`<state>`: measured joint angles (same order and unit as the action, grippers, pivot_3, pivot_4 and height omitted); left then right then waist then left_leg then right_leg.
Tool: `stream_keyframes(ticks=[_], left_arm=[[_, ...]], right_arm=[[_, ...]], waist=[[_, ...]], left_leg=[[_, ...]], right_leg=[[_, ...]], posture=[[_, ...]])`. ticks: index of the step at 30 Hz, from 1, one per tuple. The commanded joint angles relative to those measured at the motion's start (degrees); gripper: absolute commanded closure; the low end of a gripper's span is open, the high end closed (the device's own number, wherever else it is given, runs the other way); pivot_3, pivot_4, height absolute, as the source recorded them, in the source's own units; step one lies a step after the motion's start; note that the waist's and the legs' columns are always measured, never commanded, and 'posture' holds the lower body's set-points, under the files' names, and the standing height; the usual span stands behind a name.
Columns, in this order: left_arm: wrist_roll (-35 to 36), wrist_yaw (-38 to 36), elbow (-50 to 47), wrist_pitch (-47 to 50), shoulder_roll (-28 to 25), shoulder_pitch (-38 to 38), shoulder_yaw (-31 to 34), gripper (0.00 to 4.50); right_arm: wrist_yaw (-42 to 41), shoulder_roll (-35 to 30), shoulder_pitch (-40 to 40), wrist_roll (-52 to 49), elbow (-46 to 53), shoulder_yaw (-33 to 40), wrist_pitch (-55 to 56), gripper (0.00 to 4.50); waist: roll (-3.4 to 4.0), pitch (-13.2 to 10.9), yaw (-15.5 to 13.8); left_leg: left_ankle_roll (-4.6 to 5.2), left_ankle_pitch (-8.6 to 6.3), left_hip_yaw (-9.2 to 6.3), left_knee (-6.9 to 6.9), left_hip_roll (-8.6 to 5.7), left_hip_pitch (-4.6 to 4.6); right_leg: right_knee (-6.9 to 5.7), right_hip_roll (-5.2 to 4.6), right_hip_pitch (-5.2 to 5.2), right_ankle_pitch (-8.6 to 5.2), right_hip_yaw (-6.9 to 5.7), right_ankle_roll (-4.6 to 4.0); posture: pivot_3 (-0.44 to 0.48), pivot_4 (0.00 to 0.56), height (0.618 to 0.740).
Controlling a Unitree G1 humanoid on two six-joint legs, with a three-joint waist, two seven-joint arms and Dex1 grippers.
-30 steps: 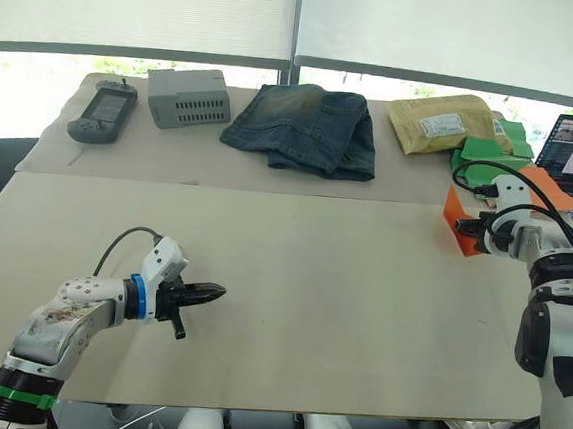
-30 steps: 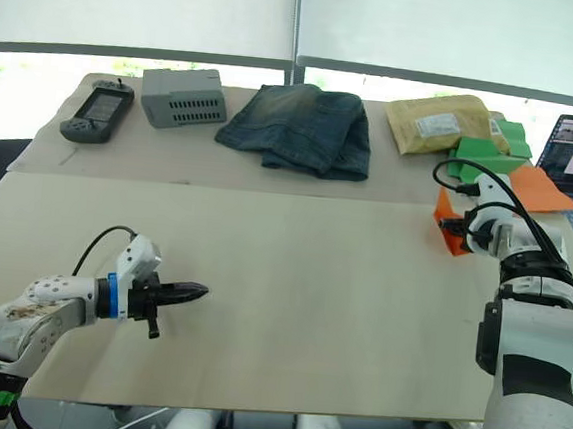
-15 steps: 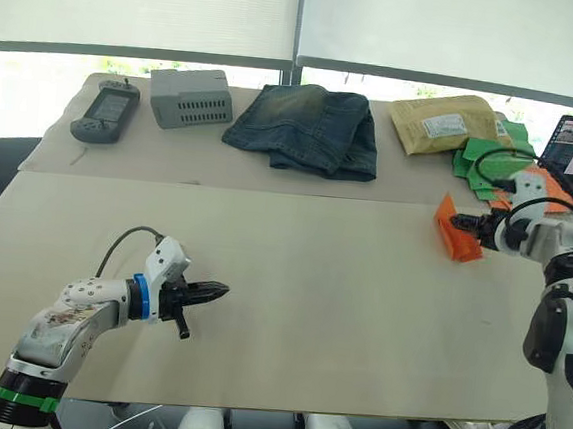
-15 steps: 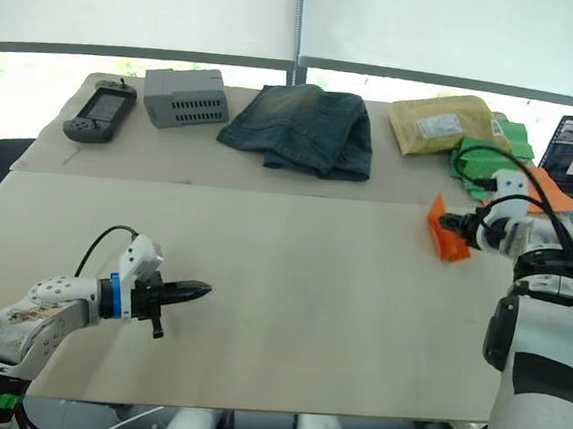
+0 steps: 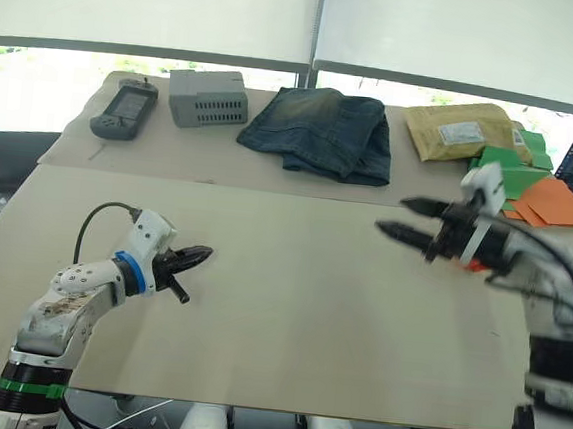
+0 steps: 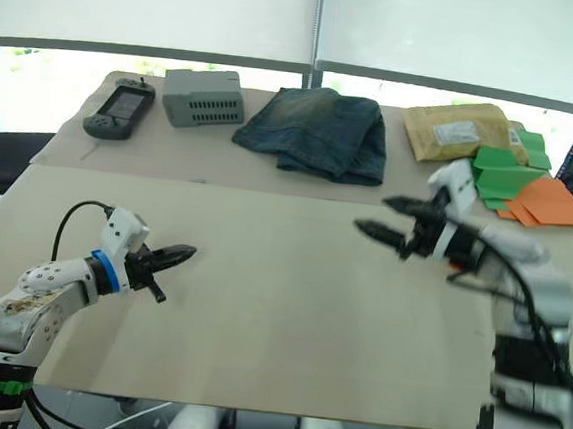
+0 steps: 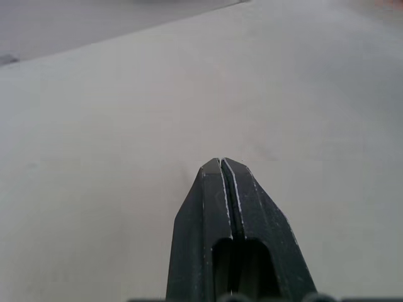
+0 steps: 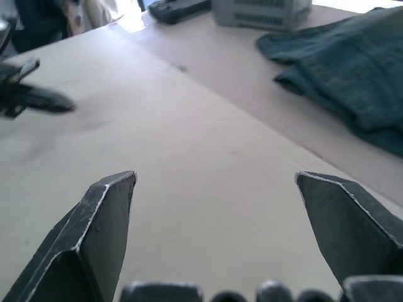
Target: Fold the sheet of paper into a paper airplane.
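The right gripper (image 5: 399,213) is held spread wide above the table (image 5: 289,305), empty. The left gripper (image 5: 203,254) is pressed together at lower left. Orange paper (image 5: 552,201) is seen at the right edge.

I see folded jeans (image 5: 319,130), a grey box (image 5: 208,97), a tan envelope (image 5: 461,131), green paper shapes (image 5: 506,167) on the desk (image 5: 289,305).

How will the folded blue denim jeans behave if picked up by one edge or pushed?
The folded blue denim jeans lie in soft, uneven layers, so they would probably sag and unfold if lifted by one edge. The thick stack looks fairly heavy. Pushed, the cloth would likely bunch rather than slide.
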<state>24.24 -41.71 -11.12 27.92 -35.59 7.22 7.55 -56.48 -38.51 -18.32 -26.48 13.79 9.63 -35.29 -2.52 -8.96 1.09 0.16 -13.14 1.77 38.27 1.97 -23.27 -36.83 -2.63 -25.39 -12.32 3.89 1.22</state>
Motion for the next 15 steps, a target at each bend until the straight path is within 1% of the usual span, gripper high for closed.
stream_keyframes(ticks=[1, 3, 5, 7, 9, 11, 15], left_arm=[[-0.3, 0.6, -5.2, -1.7, 0.6, -2.8, 0.0, 4.5], [-1.2, 1.3, -6.6, -2.5, 1.2, -5.2, -0.7, 4.5], [-2.0, 1.7, -7.1, -3.3, 1.7, -6.6, -1.3, 4.5], [-3.0, 2.6, -7.1, -4.3, 2.8, -7.4, -2.0, 4.5], [-3.5, 4.4, -7.1, -5.0, 5.0, -7.9, -2.6, 4.5], [-3.9, 5.4, -7.0, -6.3, 6.9, -8.4, -3.2, 4.5], [-3.5, 4.2, -6.5, -6.9, 8.0, -8.9, -4.1, 4.5]], right_arm=[[1.7, 2.2, 7.9, 1.0, 6.2, -0.3, 6.8, 0.04], [2.8, 3.7, 12.1, 2.5, 6.4, -1.3, 9.9, 0.04], [3.9, 4.4, 14.1, 4.2, 6.0, -2.2, 12.8, 0.04], [5.2, 5.3, 15.1, 5.6, 4.7, -2.9, 15.2, 0.04], [6.4, 6.3, 16.0, 6.6, 3.5, -3.5, 17.0, 0.04], [7.3, 7.0, 16.5, 6.9, 2.8, -3.9, 18.1, 0.04], [8.5, 8.0, 17.3, 7.3, 2.0, -4.5, 19.5, 0.04]], waist=[[0.0, 0.0, -0.1], [0.0, 0.0, -0.1], [0.01, 0.0, 0.1], [0.01, 0.0, 0.2], [0.0, 0.0, 0.1], [0.0, 0.0, 0.0], [0.01, 0.0, -0.1]], left_leg=[[0.01, -0.01, 0.03, 0.0, 0.0, 0.09], [0.0, -0.01, 0.08, 0.08, -0.01, 0.15], [0.01, 0.0, 0.14, 0.27, 0.03, 0.18], [0.01, 0.0, 0.15, 0.53, 0.12, 0.2], [0.07, 0.03, 0.17, 0.57, 0.15, 0.3], [0.08, 0.04, 0.16, 0.56, 0.16, 0.46], [0.09, 0.05, 0.2, 0.56, 0.16, 0.41]], right_leg=[[0.15, -0.01, 0.15, -0.11, 0.0, 0.29], [0.18, -0.03, 0.25, -0.07, 0.06, 0.4], [0.12, -0.01, 0.26, 0.0, 0.09, 0.44], [-0.02, 0.07, 0.26, 0.08, 0.08, 0.39], [0.02, 0.11, 0.32, 0.03, 0.08, 0.01], [0.01, 0.12, 0.46, 0.02, 0.07, -0.01], [0.01, 0.13, 0.44, -0.01, 0.09, -0.06]], posture=[[0.0, 0.15, 0.718], [0.0, 0.15, 0.718], [0.0, 0.15, 0.718], [0.0, 0.15, 0.718], [0.0, 0.15, 0.718], [0.0, 0.15, 0.718], [0.0, 0.15, 0.718]])
